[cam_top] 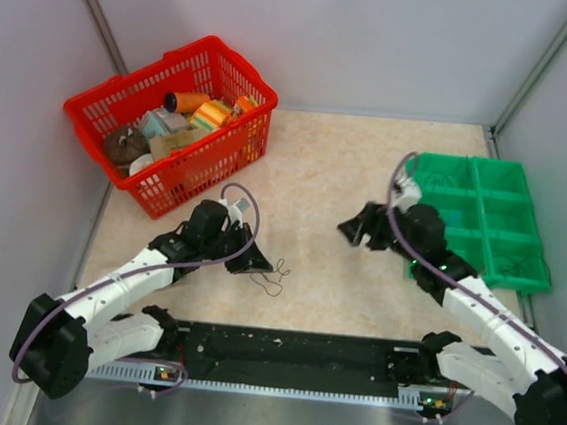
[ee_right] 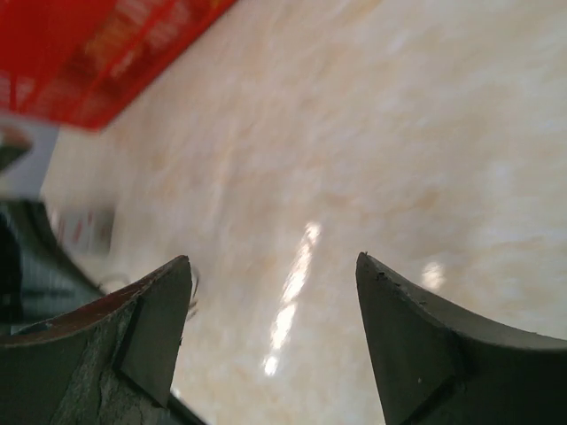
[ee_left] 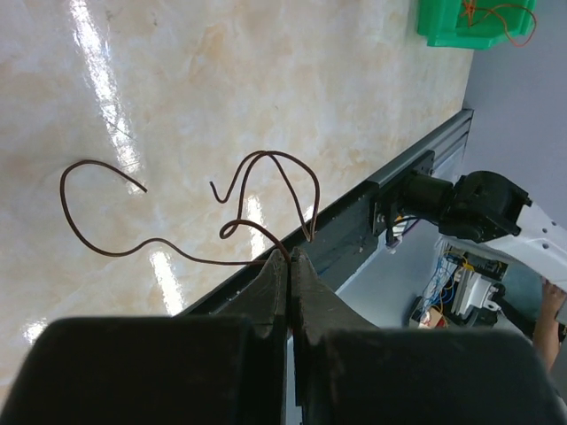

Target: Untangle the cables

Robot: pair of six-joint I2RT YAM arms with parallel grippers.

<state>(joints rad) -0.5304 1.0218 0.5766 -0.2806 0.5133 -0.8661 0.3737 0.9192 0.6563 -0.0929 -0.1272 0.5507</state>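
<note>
The cables point(cam_top: 274, 277) are a small tangle of thin dark wires held above the beige table, just right of my left gripper point(cam_top: 256, 262). In the left wrist view my left gripper point(ee_left: 291, 255) is shut on a thin reddish-brown wire point(ee_left: 266, 168) that loops out ahead of the tips, with a long strand point(ee_left: 84, 232) trailing left. My right gripper point(cam_top: 350, 229) is open and empty above the table's middle right. In the right wrist view its gripper point(ee_right: 273, 270) shows wide-apart fingers over bare table, with a blurred bit of wire point(ee_right: 192, 292) beside the left finger.
A red basket point(cam_top: 177, 122) full of items stands at the back left. A green compartment tray point(cam_top: 479, 216) sits at the right, also in the left wrist view point(ee_left: 474, 22) with an orange wire in it. A black rail point(cam_top: 289, 359) runs along the near edge.
</note>
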